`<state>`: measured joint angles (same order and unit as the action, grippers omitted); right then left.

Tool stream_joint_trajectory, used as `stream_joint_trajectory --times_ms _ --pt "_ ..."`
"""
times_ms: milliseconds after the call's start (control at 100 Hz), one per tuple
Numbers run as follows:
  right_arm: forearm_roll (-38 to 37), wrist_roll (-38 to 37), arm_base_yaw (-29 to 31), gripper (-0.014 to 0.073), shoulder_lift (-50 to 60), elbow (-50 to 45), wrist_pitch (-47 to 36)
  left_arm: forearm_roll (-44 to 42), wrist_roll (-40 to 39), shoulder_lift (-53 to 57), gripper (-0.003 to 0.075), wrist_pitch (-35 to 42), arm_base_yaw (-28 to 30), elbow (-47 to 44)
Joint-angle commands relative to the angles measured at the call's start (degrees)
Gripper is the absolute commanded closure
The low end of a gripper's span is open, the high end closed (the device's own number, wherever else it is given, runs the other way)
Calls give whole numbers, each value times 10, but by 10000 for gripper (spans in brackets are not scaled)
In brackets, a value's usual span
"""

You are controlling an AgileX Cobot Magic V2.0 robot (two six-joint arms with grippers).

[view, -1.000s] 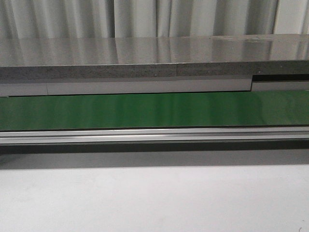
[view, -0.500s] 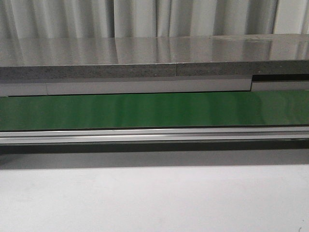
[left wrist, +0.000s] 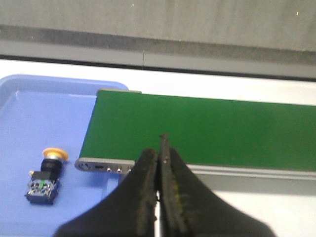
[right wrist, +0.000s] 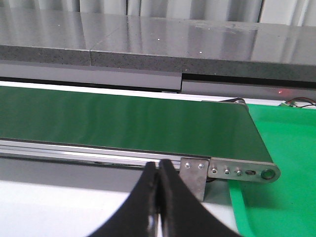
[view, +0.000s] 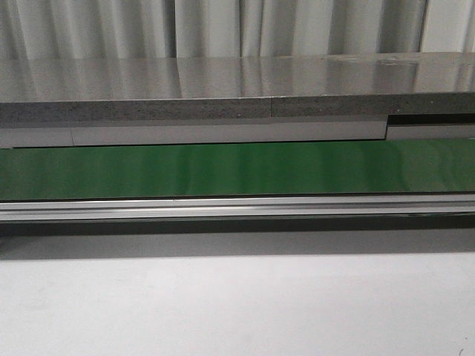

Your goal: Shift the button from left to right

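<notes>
— Anything blocking the left claw (left wrist: 159, 160)?
— The green belt's (left wrist: 207, 128) metal end (left wrist: 104, 165) sits just ahead; beside it, open blue tray (left wrist: 29, 113) around the button (left wrist: 45, 175).

Right pincer (right wrist: 159, 185) closed, empty, before green conveyor belt (right wrist: 123, 123); green tray (right wrist: 281, 197) at belt end.

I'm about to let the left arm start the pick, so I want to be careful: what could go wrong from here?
1. The left gripper is shut; unless it opens before descending, it may knock the button instead of grasping it.
2. The button lies on its side in the blue tray, so its round yellow cap might let it roll or slip in a pinch.
3. The conveyor's end sits close beside the button, so a lift could clip it.
</notes>
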<state>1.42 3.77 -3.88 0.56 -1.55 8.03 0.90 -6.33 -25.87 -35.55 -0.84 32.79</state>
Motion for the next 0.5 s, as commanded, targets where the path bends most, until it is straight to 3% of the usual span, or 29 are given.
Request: stream_joint_trajectory --times_ms 0,490 --pt "-1 0 4 660 11 8 -48 -1 -5 -47 741 -37 -4 64" --pt "-1 0 4 660 11 8 -48 4 -5 -139 741 -23 -4 88"
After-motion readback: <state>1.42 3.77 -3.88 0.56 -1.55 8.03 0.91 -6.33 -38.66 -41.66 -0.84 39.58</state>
